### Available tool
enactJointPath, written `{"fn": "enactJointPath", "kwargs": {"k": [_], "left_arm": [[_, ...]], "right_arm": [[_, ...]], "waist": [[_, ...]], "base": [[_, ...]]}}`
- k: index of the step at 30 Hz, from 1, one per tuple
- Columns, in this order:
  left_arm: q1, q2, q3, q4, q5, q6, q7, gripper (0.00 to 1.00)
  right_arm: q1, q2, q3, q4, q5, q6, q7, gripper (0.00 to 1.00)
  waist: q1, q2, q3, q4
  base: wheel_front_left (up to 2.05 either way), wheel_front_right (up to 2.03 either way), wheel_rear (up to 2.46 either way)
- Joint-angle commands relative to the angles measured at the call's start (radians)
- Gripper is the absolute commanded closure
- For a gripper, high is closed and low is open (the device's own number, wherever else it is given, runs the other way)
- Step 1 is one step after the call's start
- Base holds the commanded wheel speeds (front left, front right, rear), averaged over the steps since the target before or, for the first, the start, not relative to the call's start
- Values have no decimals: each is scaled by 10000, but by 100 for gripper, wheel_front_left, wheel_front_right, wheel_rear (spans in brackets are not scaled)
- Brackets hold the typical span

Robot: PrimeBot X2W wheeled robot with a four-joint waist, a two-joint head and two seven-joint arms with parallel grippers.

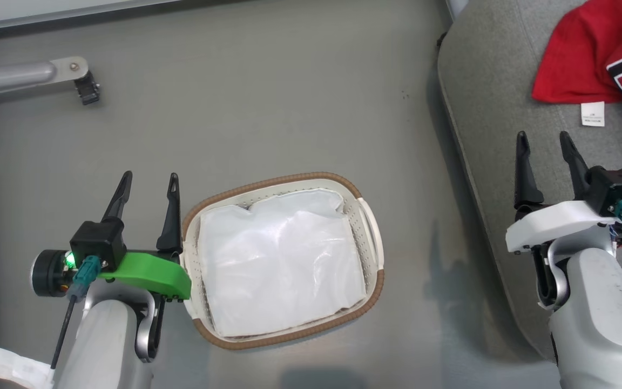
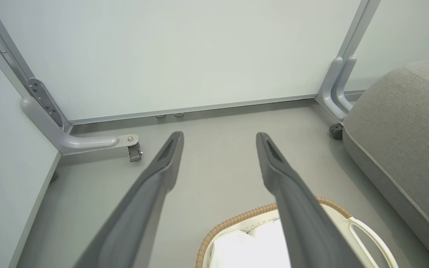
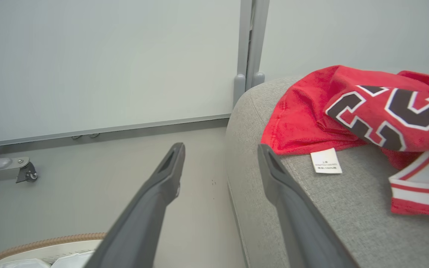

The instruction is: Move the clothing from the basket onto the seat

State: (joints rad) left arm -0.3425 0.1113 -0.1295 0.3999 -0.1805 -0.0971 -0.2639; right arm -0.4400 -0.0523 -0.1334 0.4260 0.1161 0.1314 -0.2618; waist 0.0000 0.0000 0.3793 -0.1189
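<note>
Floor strip (image 1: 413,227) between basket (image 1: 278,180) and seat (image 1: 484,108)

Jersey (image 3: 304,111), red, lying on seat (image 3: 330,208): large block characters (image 3: 385,111), dark with a white outline, broken up by folds and cut off at the picture edge. The leftmost reads as a "C"; the rest cannot be made out as a word or a number.
Tag (image 3: 326,160), white, at the jersey's hem: a few lines of small dark print, too small to read in either the head or the right wrist view.
</note>
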Motion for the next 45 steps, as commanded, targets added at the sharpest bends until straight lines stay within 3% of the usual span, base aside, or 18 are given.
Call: {"fn": "enactJointPath", "kwargs": {"k": [1, 12, 35, 36, 40, 45], "left_arm": [[156, -22, 174, 41, 80, 2, -6, 0], [442, -300, 1032, 413, 439, -172, -6, 0], [2107, -587, 1807, 417, 108, -335, -6, 0], [1965, -593, 1804, 428, 84, -318, 0, 100], [2053, -677, 1812, 779, 21, -318, 19, 100], [2007, -671, 1929, 685, -969, -319, 351, 100]], "right_arm": [[-105, -24, 146, 97, -35, -15, -45, 0], [-434, -17, 1743, 669, 507, -15, -46, 0], [1389, -15, 2178, 994, 910, -15, -46, 0], [1250, 33, 2170, 989, 867, 0, 0, 100], [1474, 99, 2160, 1279, 902, 0, 35, 100], [1556, 93, 1975, 1107, 1886, -1, 340, 100]], "waist": [[0, 0, -423, 526], [0, 0, -983, 1182], [0, 0, -2614, 1121], [0, 0, -2580, 1151], [0, 0, -2594, 1149], [0, 0, -2642, 1151]], "base": [[0, 0, 0], [0, 0, 0], [0, 0, 0], [0, 0, 0], [0, 0, 0], [0, 0, 0]]}}
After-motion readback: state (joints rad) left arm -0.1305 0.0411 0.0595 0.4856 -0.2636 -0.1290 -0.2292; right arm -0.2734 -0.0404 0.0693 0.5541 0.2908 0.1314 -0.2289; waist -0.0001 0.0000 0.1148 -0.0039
